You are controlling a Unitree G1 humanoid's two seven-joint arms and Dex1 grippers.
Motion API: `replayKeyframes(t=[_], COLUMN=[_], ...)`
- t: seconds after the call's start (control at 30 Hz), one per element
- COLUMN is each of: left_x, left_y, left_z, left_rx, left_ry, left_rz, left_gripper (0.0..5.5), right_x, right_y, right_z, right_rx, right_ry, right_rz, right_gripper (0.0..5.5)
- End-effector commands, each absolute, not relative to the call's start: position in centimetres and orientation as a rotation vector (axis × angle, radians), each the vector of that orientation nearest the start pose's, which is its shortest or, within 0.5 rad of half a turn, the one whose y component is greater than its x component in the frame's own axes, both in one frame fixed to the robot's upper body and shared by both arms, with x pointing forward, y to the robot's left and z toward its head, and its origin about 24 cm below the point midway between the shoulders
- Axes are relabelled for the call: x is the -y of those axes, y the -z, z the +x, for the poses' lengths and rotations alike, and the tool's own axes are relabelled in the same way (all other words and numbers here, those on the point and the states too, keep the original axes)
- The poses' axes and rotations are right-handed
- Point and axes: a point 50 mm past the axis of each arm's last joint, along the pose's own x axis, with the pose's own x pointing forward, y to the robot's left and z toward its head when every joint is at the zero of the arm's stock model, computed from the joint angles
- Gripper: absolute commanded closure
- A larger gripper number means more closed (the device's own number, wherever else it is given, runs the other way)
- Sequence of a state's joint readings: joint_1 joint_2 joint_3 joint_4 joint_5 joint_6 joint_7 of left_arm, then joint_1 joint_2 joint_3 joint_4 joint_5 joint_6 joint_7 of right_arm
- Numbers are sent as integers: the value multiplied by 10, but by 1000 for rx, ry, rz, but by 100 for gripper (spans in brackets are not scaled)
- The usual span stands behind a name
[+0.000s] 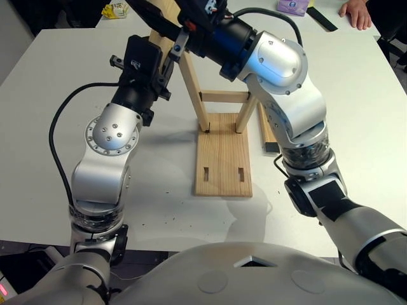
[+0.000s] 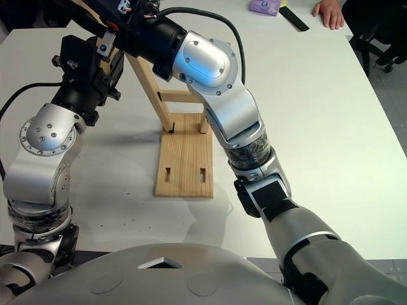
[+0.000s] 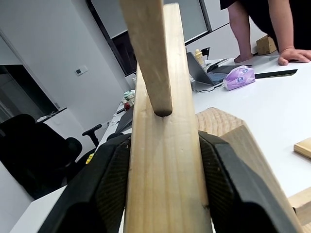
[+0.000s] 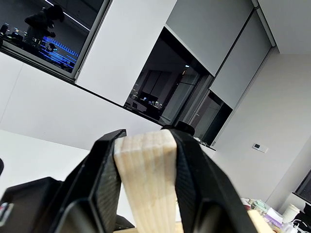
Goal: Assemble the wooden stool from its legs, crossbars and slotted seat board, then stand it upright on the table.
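Observation:
The slotted seat board (image 1: 222,155) lies flat on the white table (image 1: 356,114), its two near slots empty. At its far end stand two legs (image 1: 194,95) joined by a crossbar (image 1: 224,96), leaning up toward my arms. My left gripper (image 1: 164,63) is shut on a wooden leg (image 3: 165,160) that has a crossbar (image 3: 146,48) plugged into its hole; black fingers (image 3: 112,179) clamp both sides. Just above it, my right gripper (image 1: 181,28) is shut on the end of that crossbar, with fingers (image 4: 104,184) on either side.
A loose wooden piece (image 1: 266,133) lies on the table right of the board, partly under my right arm. At the far edge are a purple packet (image 1: 292,6), a black strip (image 1: 321,18), a person's hand (image 1: 356,13) and a yellow item (image 1: 116,9).

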State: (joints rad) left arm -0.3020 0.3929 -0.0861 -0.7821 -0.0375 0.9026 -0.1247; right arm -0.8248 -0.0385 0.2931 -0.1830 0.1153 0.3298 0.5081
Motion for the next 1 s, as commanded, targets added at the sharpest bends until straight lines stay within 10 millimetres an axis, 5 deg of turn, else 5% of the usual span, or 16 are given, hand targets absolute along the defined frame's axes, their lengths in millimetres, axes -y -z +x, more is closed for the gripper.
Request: replayKeyframes(t=[0.03,0.93,1.0], left_x=[-127,-133,-135], left_y=[-206,-206,-207], left_z=[234,236,237], left_rx=[226,233,235], left_ry=[355,302,290], left_rz=[387,363,359], left_gripper=[345,345,345], right_x=[4,13,13], right_y=[-260,-264,-263], right_z=[290,297,296], right_rx=[541,565,568], right_ry=[-996,-972,-983], right_rz=[-269,-309,-329], right_gripper=[412,415,370])
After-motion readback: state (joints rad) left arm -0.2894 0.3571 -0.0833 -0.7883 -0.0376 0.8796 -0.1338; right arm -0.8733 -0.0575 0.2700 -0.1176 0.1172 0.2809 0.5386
